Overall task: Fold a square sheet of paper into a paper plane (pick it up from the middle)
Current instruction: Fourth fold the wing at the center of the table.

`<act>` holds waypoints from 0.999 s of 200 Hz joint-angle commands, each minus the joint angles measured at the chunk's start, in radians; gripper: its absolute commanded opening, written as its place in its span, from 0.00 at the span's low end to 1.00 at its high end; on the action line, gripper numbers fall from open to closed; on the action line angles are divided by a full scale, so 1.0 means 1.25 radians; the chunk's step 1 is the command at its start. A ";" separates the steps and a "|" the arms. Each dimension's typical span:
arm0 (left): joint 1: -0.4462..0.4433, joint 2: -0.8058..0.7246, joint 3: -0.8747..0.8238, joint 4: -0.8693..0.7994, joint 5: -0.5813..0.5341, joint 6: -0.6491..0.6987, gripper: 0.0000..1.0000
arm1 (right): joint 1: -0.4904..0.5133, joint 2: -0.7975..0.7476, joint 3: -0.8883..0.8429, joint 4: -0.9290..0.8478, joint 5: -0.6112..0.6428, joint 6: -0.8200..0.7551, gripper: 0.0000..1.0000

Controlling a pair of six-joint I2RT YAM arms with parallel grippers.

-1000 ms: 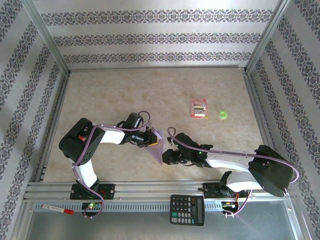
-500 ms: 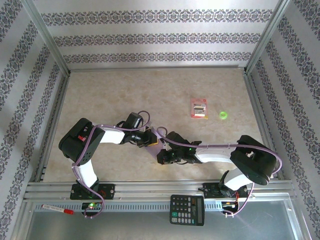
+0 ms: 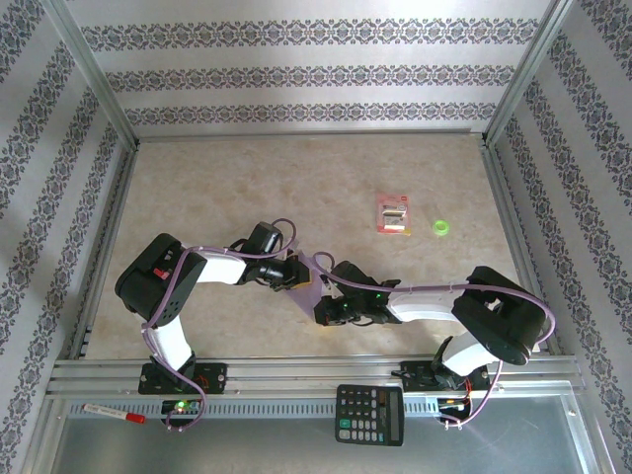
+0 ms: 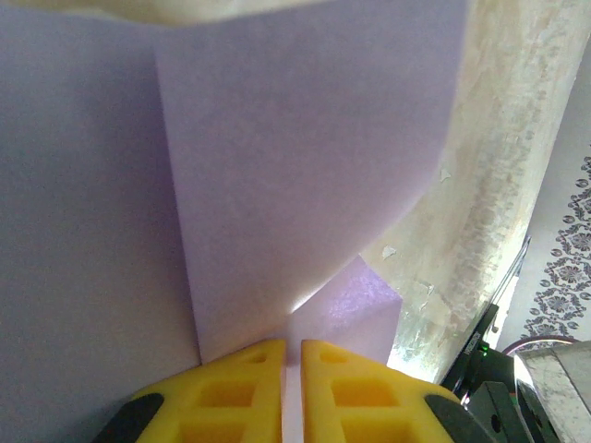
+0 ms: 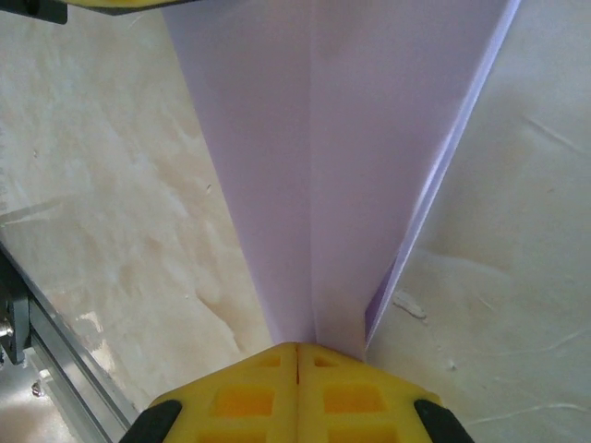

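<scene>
The pale lavender sheet of paper (image 3: 311,276) hangs between my two grippers near the table's front middle, folded into a narrow, pointed paper-plane shape with a centre crease (image 5: 310,185). My left gripper (image 3: 297,276) is slightly open around one end. In the left wrist view its yellow fingers (image 4: 231,392) flank the paper (image 4: 305,148) with a thin slit between them, around the left gripper's (image 4: 292,369) centre. My right gripper (image 3: 322,305) is shut on the narrow end, its yellow pads (image 5: 249,397) pressed together, and the folded layers fan away from the right gripper's (image 5: 297,362) tips.
A small red-and-white packet (image 3: 394,213) and a green ring (image 3: 441,228) lie at the right back. A calculator (image 3: 369,415) and a red-capped pen (image 3: 114,413) rest on the metal rail at the front. Aluminium frame posts and patterned walls bound the table (image 3: 197,188).
My right arm has folded its elbow inward, and its gripper has shifted left, closer to the left gripper, covering more of the paper from above. The left arm has stayed put.
</scene>
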 commanded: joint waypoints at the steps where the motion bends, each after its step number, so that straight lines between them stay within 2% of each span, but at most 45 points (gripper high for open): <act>1: 0.018 0.014 -0.004 -0.090 -0.059 0.020 0.13 | -0.003 0.005 -0.026 -0.011 -0.010 -0.007 0.05; 131: 0.023 0.024 -0.009 -0.091 -0.073 0.022 0.13 | 0.095 -0.064 -0.128 -0.004 0.030 0.093 0.04; 174: 0.022 0.026 -0.014 -0.079 -0.069 0.018 0.13 | 0.024 -0.164 -0.087 -0.001 0.011 0.058 0.04; 200: 0.022 0.029 -0.014 -0.077 -0.067 0.016 0.13 | 0.002 -0.143 -0.030 0.000 0.004 0.031 0.04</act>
